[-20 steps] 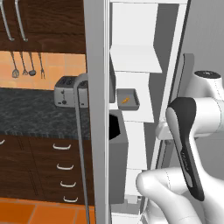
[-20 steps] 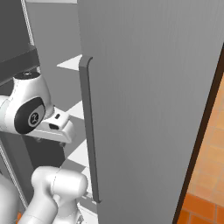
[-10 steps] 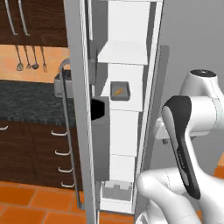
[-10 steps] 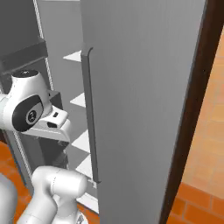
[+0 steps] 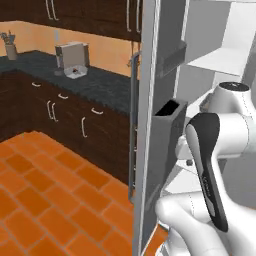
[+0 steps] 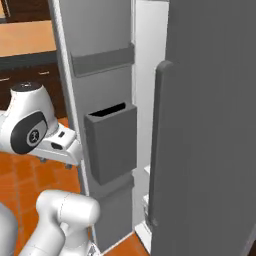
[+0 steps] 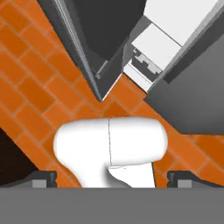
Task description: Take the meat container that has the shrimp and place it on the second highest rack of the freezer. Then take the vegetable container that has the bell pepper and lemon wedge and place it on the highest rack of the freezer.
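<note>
Standing open beside the arm, the freezer (image 6: 210, 150) shows a grey door bin (image 6: 111, 142) on its inner door; the gripper (image 7: 112, 177), fingers spread wide and empty, points down at the orange tile floor (image 7: 39, 78) before the freezer.

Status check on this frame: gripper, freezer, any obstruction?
Gripper open, empty, pointing down at the floor. Freezer open, door bin close beside the arm.
</note>
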